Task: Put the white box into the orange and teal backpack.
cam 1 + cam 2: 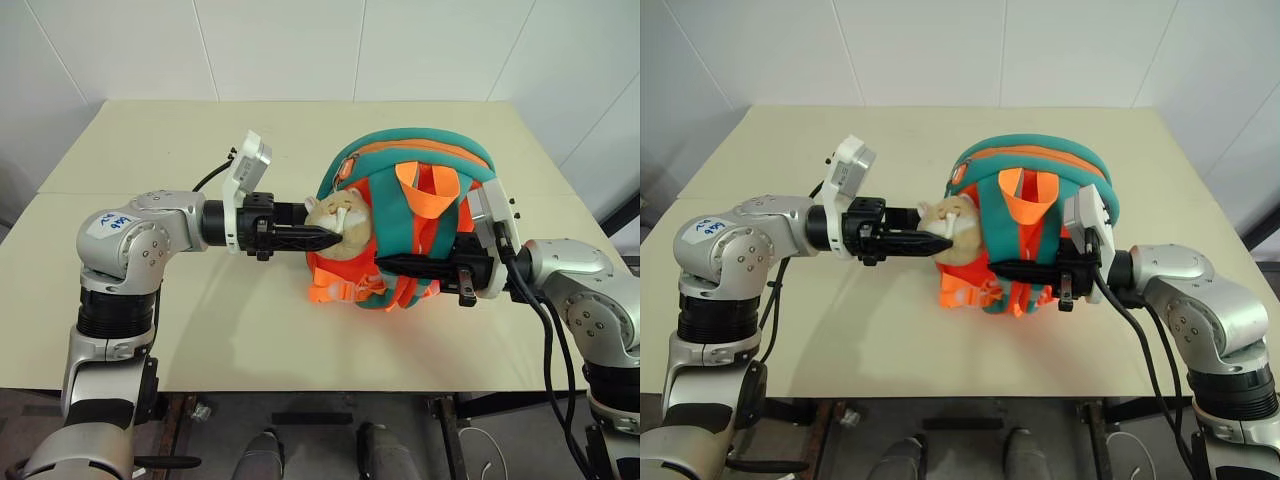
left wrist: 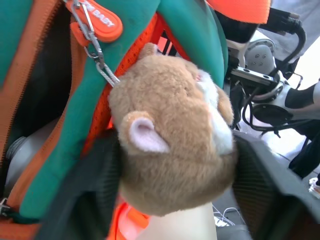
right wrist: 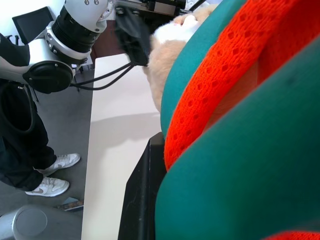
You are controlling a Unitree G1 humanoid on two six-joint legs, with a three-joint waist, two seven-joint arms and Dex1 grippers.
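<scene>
The orange and teal backpack (image 1: 410, 215) is held up over the cream table (image 1: 180, 150), straps toward me. My right gripper (image 1: 400, 266) reaches in from the right and is shut on the lower straps and body; one black finger (image 3: 140, 200) lies against the teal fabric. A beige plush animal (image 2: 175, 145) hangs from a clip on the backpack's left side. My left gripper (image 1: 322, 238) is closing on this plush, a dark finger (image 2: 95, 195) on each side. The white box is hidden; a pale rounded surface (image 2: 22, 150) shows inside the open zip, and I cannot tell what it is.
The table's front edge (image 1: 300, 388) runs just before me. White walls stand close behind and beside the table. A person's legs in white sneakers (image 3: 50, 177) stand on the grey floor by the table's front edge, near a black chair (image 3: 32, 20).
</scene>
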